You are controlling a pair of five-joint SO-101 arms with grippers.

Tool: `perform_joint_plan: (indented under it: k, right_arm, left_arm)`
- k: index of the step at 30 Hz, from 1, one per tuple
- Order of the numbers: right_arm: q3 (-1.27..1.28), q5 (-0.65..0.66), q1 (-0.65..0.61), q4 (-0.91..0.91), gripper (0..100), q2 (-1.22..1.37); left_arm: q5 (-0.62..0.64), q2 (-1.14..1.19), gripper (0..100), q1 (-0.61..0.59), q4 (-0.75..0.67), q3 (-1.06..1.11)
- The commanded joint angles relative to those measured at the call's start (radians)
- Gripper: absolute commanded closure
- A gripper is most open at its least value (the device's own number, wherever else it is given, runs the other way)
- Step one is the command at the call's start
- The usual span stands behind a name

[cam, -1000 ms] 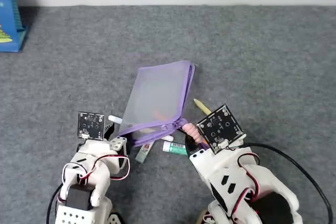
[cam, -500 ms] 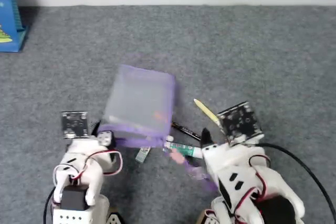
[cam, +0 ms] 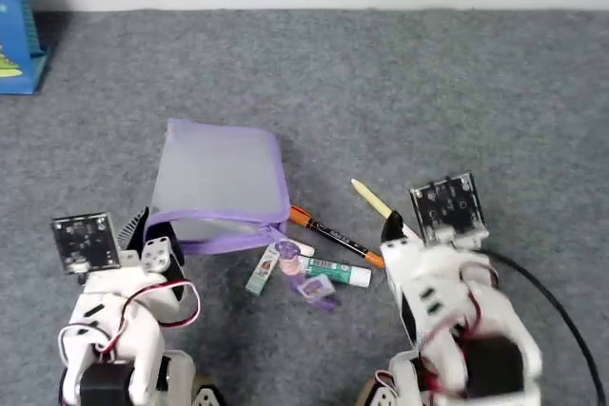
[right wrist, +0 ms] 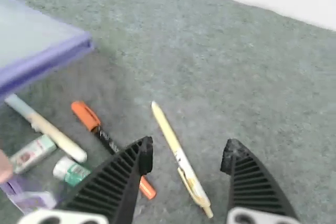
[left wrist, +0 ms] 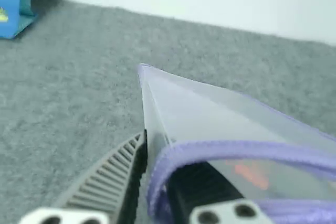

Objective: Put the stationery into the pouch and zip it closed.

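Two grippers sit near the desk's front edge. The left gripper [left wrist: 152, 153] pinches the purple pouch [cam: 217, 178] by its rim; the right gripper [right wrist: 187, 148] hangs open above the yellow pen [cam: 371, 199]. Best to descend squarely, close across the pen's middle, and hold the pouch mouth steady.

Bright, even, diffuse light from above, soft faint shadows

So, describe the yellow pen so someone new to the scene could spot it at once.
Find the purple pouch on the grey carpet, then look across to the right arm's side. Past the orange-capped marker, just in front of the open right gripper, lies the pen, apart from the other items. It alone is slim, pale yellow with a whitish printed section.
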Motion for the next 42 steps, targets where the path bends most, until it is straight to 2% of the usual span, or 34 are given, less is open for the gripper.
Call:
perform_joint_plan:
  k: [1, 10, 13, 17, 25, 28, 32, 35, 42]
  right_arm:
    - [-0.028, 0.020, 0.010, -0.056, 79.4, 0.188]
    - [-0.261, 0.018, 0.010, -0.111, 79.1, 0.694]
    - [-0.313, 0.020, 0.010, -0.148, 79.1, 0.808]
    - [-0.365, 0.017, 0.010, -0.153, 79.1, 0.914]
    - [-0.420, 0.021, 0.010, -0.223, 79.1, 1.023]
    - [-0.466, 0.061, 0.007, -0.228, 79.4, 1.087]
    - [-0.555, 0.083, 0.005, -0.229, 79.4, 1.216]
    - [-0.637, 0.083, 0.007, -0.222, 79.4, 1.333]
    - [-0.736, 0.083, 0.005, -0.222, 79.4, 1.518]
  left_arm:
    - [0.012, -0.005, 99, 0.061, -0.014, -0.068]
    - [0.003, -0.003, 99, 0.068, -0.048, -0.051]
    - [-0.035, 0.038, 99, 0.066, -0.058, -0.054]
    - [-0.044, 0.227, 99, 0.066, -0.077, -0.107]
    - [-0.041, 0.687, 99, 0.064, -0.068, -0.357]
    - [-0.041, 0.815, 99, 0.061, -0.068, -0.415]
    - [-0.041, 0.902, 99, -0.011, -0.068, -0.479]
    - [-0.043, 0.905, 99, -0.038, -0.015, -0.536]
    - [-0.044, 0.875, 99, -0.037, 0.204, -0.742]
